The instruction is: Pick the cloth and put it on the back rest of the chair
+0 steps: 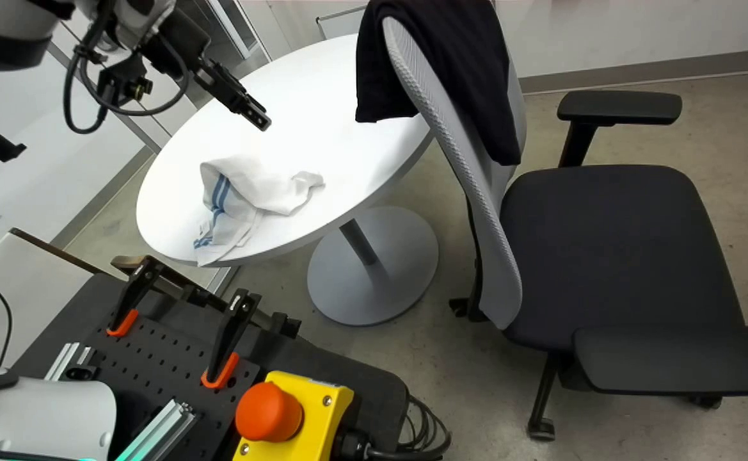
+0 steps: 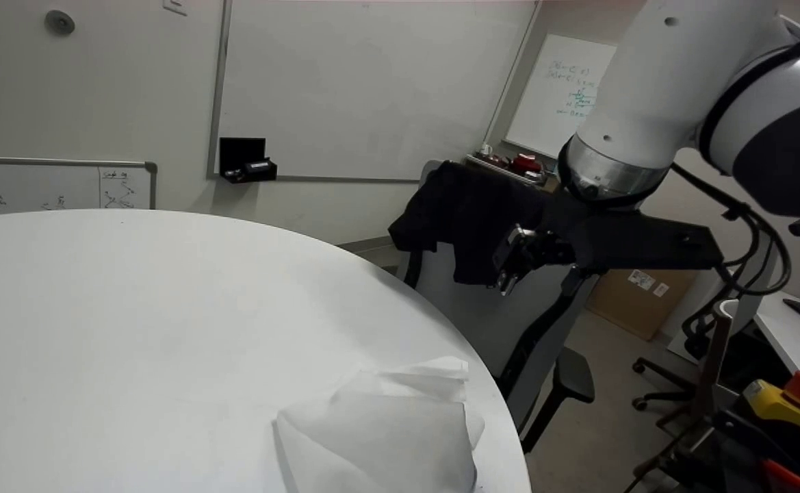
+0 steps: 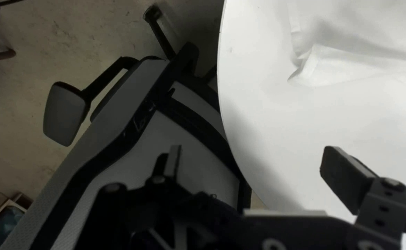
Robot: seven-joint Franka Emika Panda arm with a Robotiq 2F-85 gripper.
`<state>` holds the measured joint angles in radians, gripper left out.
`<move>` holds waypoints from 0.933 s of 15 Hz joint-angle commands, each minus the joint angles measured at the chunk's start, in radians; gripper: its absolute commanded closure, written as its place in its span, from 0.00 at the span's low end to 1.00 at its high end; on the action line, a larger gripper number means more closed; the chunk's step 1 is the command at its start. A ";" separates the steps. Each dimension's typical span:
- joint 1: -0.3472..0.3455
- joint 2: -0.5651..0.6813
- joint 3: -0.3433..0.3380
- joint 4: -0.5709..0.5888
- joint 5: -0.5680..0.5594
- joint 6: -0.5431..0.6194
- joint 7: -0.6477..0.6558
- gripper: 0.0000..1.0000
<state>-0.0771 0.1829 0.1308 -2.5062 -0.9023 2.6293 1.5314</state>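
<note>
Fingers (image 3: 345,178) of my gripper (image 3: 253,156) stand wide apart in the wrist view with nothing between them, which is how I would want them for taking up loose fabric. The edge of the round table (image 1: 322,83) runs between them, with the back rest (image 3: 156,139) of the chair (image 1: 617,243) behind one finger, so both ends of the job look within an easy swing.

The white cloth (image 1: 252,186) lies crumpled on the round table, its blue-striped end at the edge nearest my black bench (image 1: 322,355); I can't tell whether any of it hangs over. I take it for the thing to move, not yet lifted, and its raised folds away from that edge look the best place to pinch, since flat fabric would likely slip out.

The chair stands with its back to the table's edge, probably so I can reach the top. A black cloth (image 1: 460,70) hangs down both faces of the back rest; I can't be sure whether it belongs to the task. I'd lay the white one evenly, or it may slide off.

Farther out, clamps (image 1: 236,320) sit along the black bench's edge, I suppose to keep the perforated plate (image 1: 156,365) steady, and the yellow stop box (image 1: 316,410) sits toward the rounded corner, likely for a quick reach
</note>
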 commanded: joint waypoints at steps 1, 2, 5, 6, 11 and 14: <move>0.035 0.129 -0.009 0.116 -0.104 -0.002 0.100 0.00; 0.037 0.142 -0.002 0.133 -0.101 -0.007 0.088 0.00; 0.028 0.125 0.001 0.108 -0.072 -0.001 0.061 0.00; 0.030 0.132 0.001 0.116 -0.072 -0.001 0.061 0.00; 0.051 0.116 -0.036 0.092 -0.201 0.069 0.251 0.00; 0.066 0.138 -0.062 0.107 -0.351 0.069 0.429 0.00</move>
<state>-0.0395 0.3094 0.1054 -2.4027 -1.1290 2.6739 1.8004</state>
